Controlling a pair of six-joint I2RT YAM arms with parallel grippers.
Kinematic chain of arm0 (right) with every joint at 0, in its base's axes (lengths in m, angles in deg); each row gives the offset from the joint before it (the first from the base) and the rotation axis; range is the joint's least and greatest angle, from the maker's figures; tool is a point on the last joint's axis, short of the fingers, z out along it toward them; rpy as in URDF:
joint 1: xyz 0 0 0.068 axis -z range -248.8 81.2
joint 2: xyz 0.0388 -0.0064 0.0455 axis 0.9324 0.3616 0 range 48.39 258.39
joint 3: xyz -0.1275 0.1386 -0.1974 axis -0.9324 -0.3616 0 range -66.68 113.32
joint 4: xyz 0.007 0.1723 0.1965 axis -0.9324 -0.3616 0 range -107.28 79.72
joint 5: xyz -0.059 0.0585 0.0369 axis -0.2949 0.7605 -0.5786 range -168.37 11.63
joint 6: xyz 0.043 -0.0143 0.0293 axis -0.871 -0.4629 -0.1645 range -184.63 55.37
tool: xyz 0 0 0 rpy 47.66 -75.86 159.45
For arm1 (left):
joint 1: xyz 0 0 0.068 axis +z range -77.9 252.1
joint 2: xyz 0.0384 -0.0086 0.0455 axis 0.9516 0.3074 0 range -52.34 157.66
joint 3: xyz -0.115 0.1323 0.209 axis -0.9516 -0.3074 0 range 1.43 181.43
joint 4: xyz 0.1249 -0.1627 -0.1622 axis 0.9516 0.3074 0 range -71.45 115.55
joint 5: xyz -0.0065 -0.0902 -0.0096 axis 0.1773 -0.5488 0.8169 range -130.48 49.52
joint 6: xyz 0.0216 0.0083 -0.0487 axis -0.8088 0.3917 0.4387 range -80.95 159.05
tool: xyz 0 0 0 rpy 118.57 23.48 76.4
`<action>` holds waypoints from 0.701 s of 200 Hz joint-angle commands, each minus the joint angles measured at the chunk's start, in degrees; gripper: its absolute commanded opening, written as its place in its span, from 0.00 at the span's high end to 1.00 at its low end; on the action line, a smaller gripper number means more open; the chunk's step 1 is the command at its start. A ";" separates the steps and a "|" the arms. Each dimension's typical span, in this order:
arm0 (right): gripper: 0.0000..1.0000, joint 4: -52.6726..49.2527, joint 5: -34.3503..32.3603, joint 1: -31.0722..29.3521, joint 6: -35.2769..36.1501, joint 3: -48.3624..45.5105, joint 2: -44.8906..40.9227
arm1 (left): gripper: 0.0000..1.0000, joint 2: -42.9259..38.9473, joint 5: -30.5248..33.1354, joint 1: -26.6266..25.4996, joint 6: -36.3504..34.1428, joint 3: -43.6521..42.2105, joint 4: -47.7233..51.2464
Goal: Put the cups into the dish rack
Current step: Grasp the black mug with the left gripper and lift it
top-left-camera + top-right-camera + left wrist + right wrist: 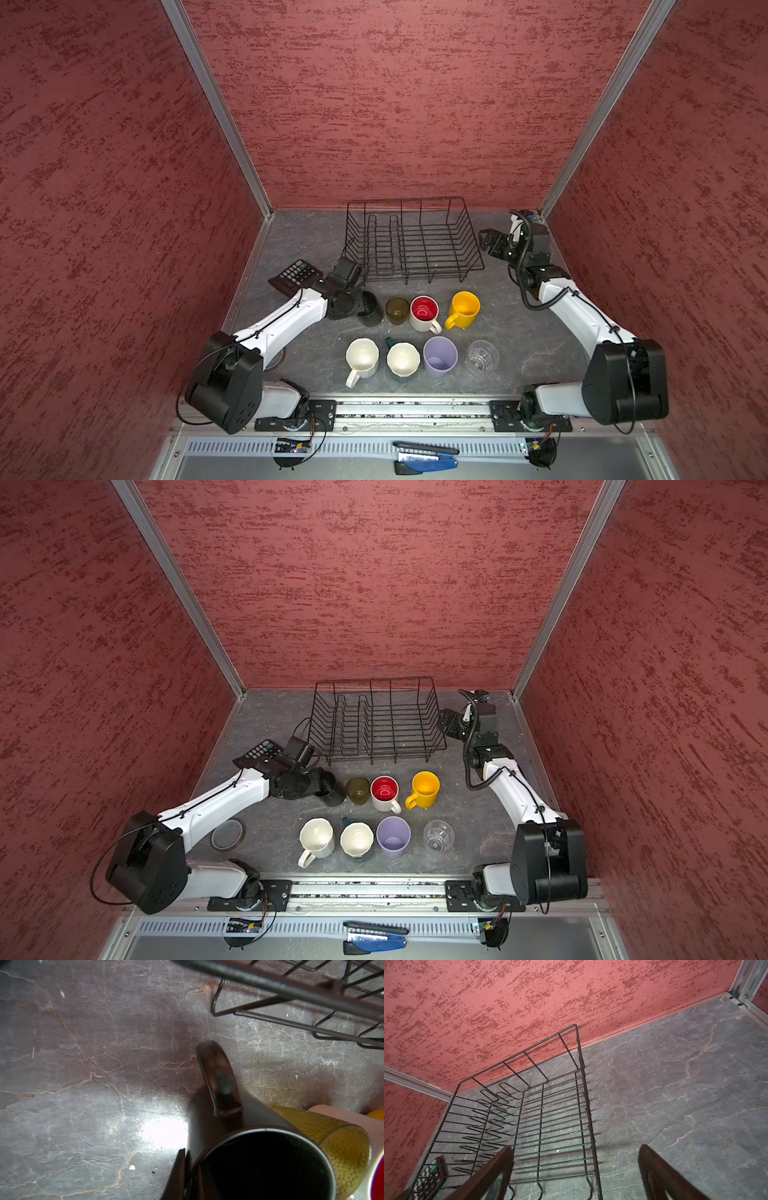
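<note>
My left gripper [360,306] is clenched on the wall of the black ceramic mug [372,315]. One finger [176,1176] lies outside the rim and the other is lost in the dark interior. The mug sits at 9 o'clock in the far row of cups. Just beside it at 3 o'clock is the dimpled olive-brown tumbler [397,310], then the red-lined white mug [424,313] and the yellow mug [464,309]. At 1 o'clock from my grip stands the black wire dish rack [465,241], its flared near wall between the mug and the rack floor. A black calculator [296,275] lies at 10 o'clock, close behind my wrist. The near row, toward 5 o'clock, holds a plain white mug [362,357], a teal mug with a white inside [402,359], a lavender tumbler [439,357] and a clear glass tumbler [482,355]. My right gripper [575,1147] hangs released, jaws wide apart, at the rack's 3 o'clock edge. A roll of tape [227,834] lies under my left forearm. The table [519,332] is grey veined stone. Mottled red walls [415,104] in aluminium posts close three sides.
</note>
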 commanded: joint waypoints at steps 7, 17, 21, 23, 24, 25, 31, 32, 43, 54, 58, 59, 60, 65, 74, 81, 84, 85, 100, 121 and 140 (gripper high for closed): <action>0.05 0.52 0.68 -0.47 0.15 1.41 0.07 | 1.00 0.54 0.72 -0.20 -0.88 0.81 1.61; 0.05 0.53 0.84 -0.42 0.08 1.53 0.03 | 1.00 -0.09 1.00 -0.20 -1.11 1.05 2.65; 0.05 0.53 0.86 -0.46 0.06 1.53 0.09 | 1.00 -0.40 1.18 -0.20 -1.24 1.17 3.08; 0.05 0.53 0.86 -0.47 0.02 1.51 0.05 | 1.00 -0.57 1.24 -0.15 -1.32 1.22 3.36; 0.05 0.53 0.86 -0.47 0.08 1.52 0.08 | 1.00 -0.65 1.28 -0.18 -1.34 1.25 3.46; 0.05 0.53 0.91 -0.43 0.03 1.53 0.06 | 1.00 -0.74 1.34 -0.14 -1.40 1.26 3.59; 0.05 0.53 0.99 -0.45 -0.02 1.55 0.07 | 1.00 -1.42 1.71 -0.19 -1.69 1.43 4.41; 0.05 0.53 1.02 -0.42 -0.02 1.58 0.05 | 1.00 -1.56 1.82 -0.19 -1.71 1.48 4.59; 0.05 0.62 1.21 -0.46 -0.11 1.58 -0.01 | 1.00 -3.20 2.82 -0.05 -1.97 1.93 6.58; 0.05 0.55 1.47 -0.44 -0.20 1.75 0.11 | 1.00 -5.50 3.33 0.08 -2.12 2.36 8.49; 0.05 0.53 1.60 -0.44 -0.21 1.89 0.06 | 1.00 -6.56 3.31 0.19 -2.18 2.43 9.08; 0.05 0.44 1.63 -0.41 -0.21 1.93 0.09 | 1.00 -6.82 3.24 0.26 -2.23 2.51 9.30; 0.05 0.49 1.69 -0.45 -0.25 1.91 0.11 | 1.00 -7.12 3.24 0.34 -2.24 2.55 9.50; 0.05 0.54 1.95 -0.43 -0.05 2.04 0.17 | 1.00 -8.20 3.05 0.57 -2.25 2.75 10.38; 0.05 0.68 2.78 -0.39 0.62 2.23 0.15 | 1.00 -11.25 2.68 1.34 -2.39 3.34 11.73; 0.05 1.00 3.75 -0.47 1.29 2.37 0.18 | 1.00 -13.67 2.15 2.03 -2.74 3.91 12.66; 0.05 1.17 4.10 -0.43 1.49 2.37 0.18 | 1.00 -14.72 1.90 2.38 -2.87 4.06 13.08; 0.05 1.25 4.20 -0.45 1.57 2.39 0.19 | 1.00 -15.07 1.78 2.45 -2.91 4.16 13.19; 0.05 2.45 6.47 -0.47 1.59 2.43 -0.04 | 1.00 -20.56 -0.05 5.35 -3.50 5.37 14.61; 0.04 6.23 10.47 -0.46 0.50 1.92 -0.60 | 1.00 -27.67 -5.14 11.57 -4.50 6.66 14.74; 0.05 9.70 14.75 -0.52 0.16 1.68 -0.84 | 1.00 -32.01 -13.00 17.57 -5.40 7.30 11.87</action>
